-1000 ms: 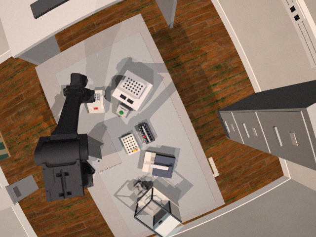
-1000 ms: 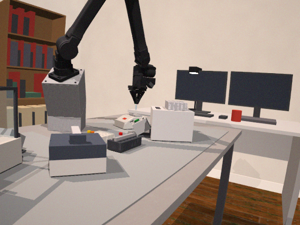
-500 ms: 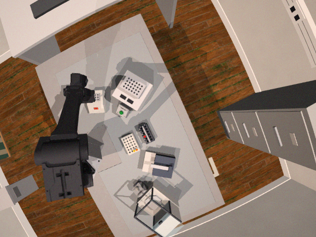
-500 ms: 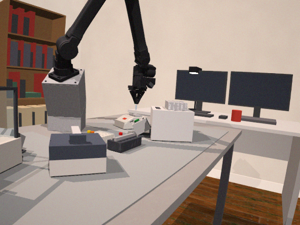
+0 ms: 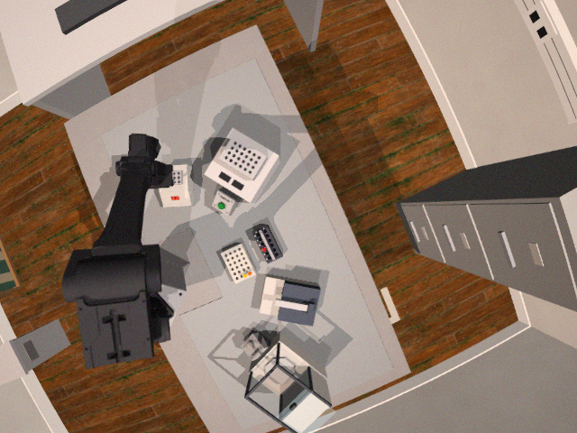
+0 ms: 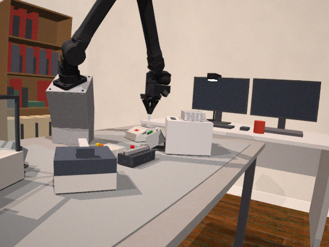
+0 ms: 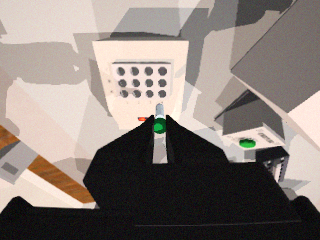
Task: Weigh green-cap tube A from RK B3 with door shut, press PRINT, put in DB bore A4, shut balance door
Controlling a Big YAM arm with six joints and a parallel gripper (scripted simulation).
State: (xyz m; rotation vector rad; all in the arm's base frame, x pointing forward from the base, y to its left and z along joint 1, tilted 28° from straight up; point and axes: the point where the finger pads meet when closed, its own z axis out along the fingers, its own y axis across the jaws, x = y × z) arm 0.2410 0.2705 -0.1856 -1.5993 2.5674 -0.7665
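My gripper (image 6: 150, 108) (image 7: 159, 120) is shut on tube A (image 6: 149, 117) (image 7: 159, 111), a clear tube with a green cap, and holds it upright with its tip pointing down. It hangs well above the dry block DB (image 5: 176, 188) (image 6: 136, 133) (image 7: 140, 55), a small white box with a grid of bores and a red display on its front. In the wrist view the tube's tip shows just in front of the nearest row of bores, near the right-hand column. All bores that show look empty. The balance (image 5: 284, 386) (image 6: 10, 159) stands at the far end of the bench.
A mixer with a green knob (image 5: 223, 203) (image 6: 154, 138) (image 7: 247, 142) stands right of DB. A large white box with many holes (image 5: 242, 162) (image 6: 188, 135) is behind it. The rack RK (image 5: 237, 262), the dark magnet block (image 5: 266, 242) (image 6: 135, 158) and the spectrophotometer (image 5: 293, 298) (image 6: 85, 170) stand further along.
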